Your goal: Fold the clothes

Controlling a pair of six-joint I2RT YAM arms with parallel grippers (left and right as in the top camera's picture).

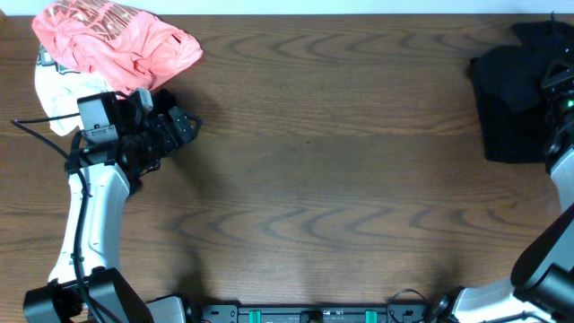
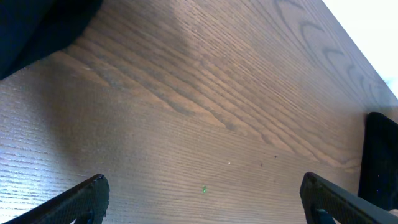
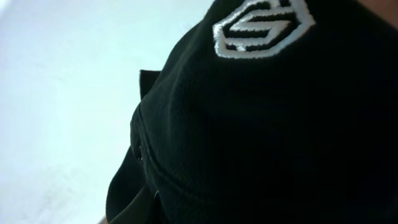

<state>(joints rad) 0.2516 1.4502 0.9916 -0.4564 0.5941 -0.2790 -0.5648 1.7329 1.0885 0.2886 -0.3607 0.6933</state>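
Note:
A crumpled coral-pink printed tee (image 1: 117,40) lies at the table's far left corner, partly over a white garment (image 1: 52,90). My left gripper (image 1: 184,126) sits just below and to the right of them. It is open over bare wood with nothing between its fingers (image 2: 84,198). A heap of black clothes (image 1: 511,99) lies at the far right edge. My right gripper (image 1: 558,94) holds a black garment up above that heap. In the right wrist view a black garment with a white logo (image 3: 261,28) covers the jaws and bunches into them.
The wooden table (image 1: 341,179) stretches between the two piles. The left arm's white link (image 1: 90,215) runs along the left side. The right arm (image 1: 547,260) comes in from the lower right corner. The far table edge lies right behind both piles.

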